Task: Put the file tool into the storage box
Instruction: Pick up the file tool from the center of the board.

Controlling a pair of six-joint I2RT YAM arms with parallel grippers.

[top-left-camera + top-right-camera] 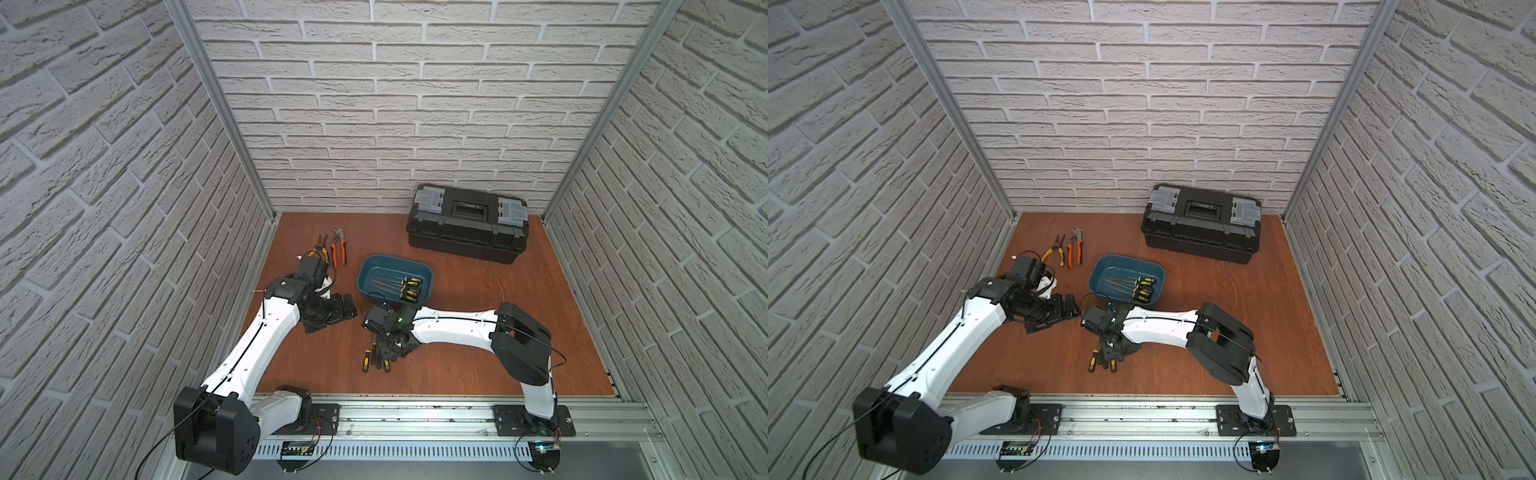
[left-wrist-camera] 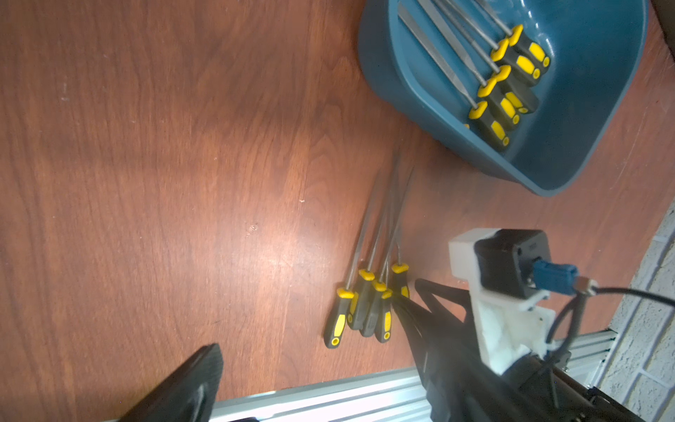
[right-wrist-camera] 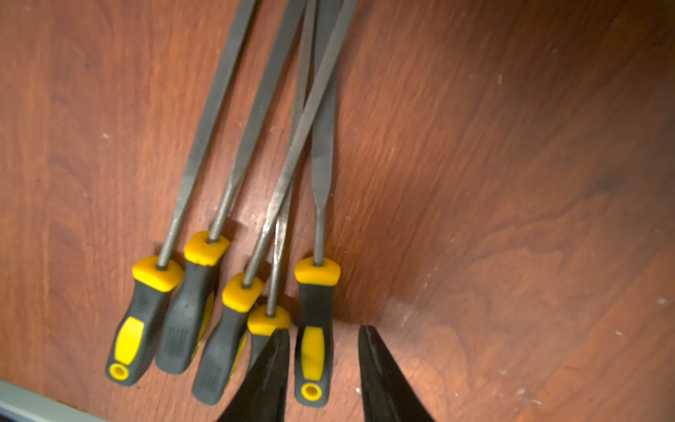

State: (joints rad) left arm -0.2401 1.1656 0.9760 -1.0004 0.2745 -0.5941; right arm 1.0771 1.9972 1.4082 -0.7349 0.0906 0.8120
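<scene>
Brick-pattern walls (image 1: 415, 104) close off three sides of a reddish wood-grain tabletop (image 1: 478, 324), and an aluminium rail (image 1: 415, 415) runs along the near edge where both my arms are bolted. Whatever is moulded on the lid of the black toolbox (image 1: 467, 232) at the back right, or on the ribbed file handles, is too small or blurred to read. My right arm rises from the right end of the rail and folds at the elbow. Its white forearm lies leftward across the table, and the wrist tips my right gripper (image 3: 324, 329) down onto five loose files (image 1: 376, 357) fanned on the wood near the front. Its jaws stand apart, straddling the yellow-and-black handle of the file tool (image 3: 314, 350) at the end of that row. One finger (image 3: 272, 365) is just beside the handle and the other is clear of it, so nothing is gripped. That file lies flat on the table, near the teal-blue storage box (image 1: 382, 266), which sits mid-table just behind my right wrist. The box holds several stored files (image 1: 401, 284), handles to the right. My left arm slants up from the rail's left end, wrist turned rightward. My left gripper (image 1: 1065, 311) hangs over bare wood left of the box, jaws spread and empty. Yellow-handled pliers (image 1: 1054, 251) and orange-handled pliers (image 1: 1074, 249) lie behind it.
</scene>
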